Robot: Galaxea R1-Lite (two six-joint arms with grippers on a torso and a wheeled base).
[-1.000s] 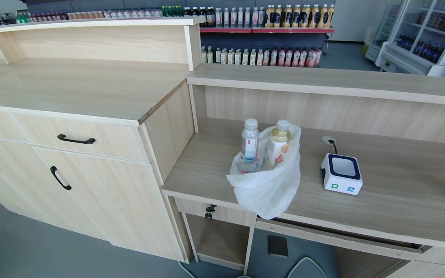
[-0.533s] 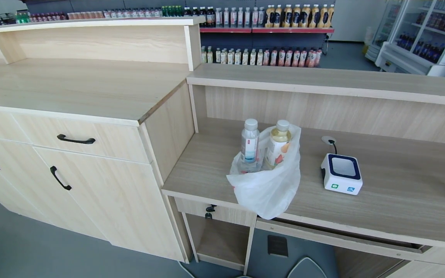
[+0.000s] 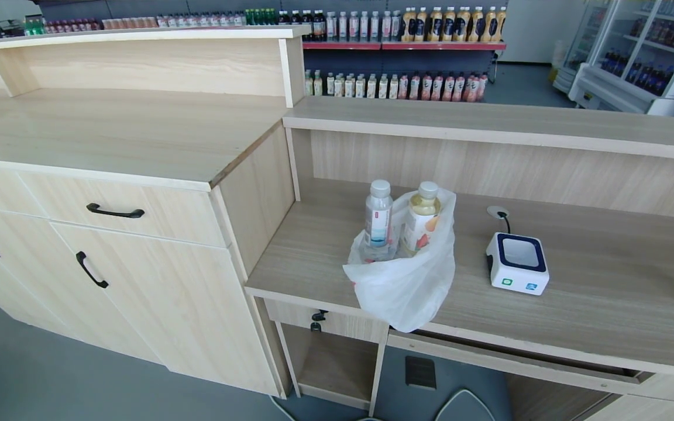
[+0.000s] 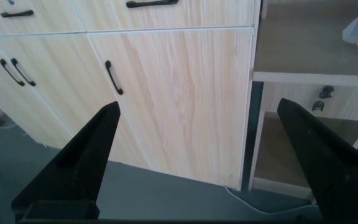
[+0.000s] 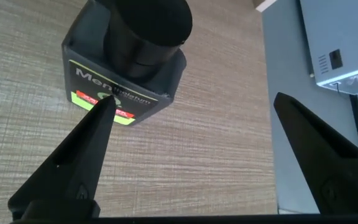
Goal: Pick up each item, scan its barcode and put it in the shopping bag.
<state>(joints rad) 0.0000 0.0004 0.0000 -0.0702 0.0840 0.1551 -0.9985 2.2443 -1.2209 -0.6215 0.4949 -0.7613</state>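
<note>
Fingers of the right gripper [image 5: 192,98] stand wide apart with nothing between them, the arm poised over the wooden counter [image 5: 197,168] and pointing down at it. Just past one fingertip, outside the open gap, stands the dark bottle [image 5: 126,56] with its black cap and green-and-red label. That fingertip overlaps the label's edge in the wrist view, though I cannot tell whether it touches.

The left gripper [image 4: 197,104] is likewise spread wide and empty. Its arm is held low beside the counter, jaws aimed toward a pale cabinet door [image 4: 179,99] and the grey floor [image 4: 166,199] beneath.

Well beyond the left jaws, up on the counter, sits the white shopping bag [image 3: 404,280]. A clear bottle [image 3: 378,219] and a yellow-drink bottle [image 3: 422,225] stand upright inside it, side by side. The scanner [image 3: 517,263] rests near the bag, apart from it, on the side toward the right jaws.
</note>
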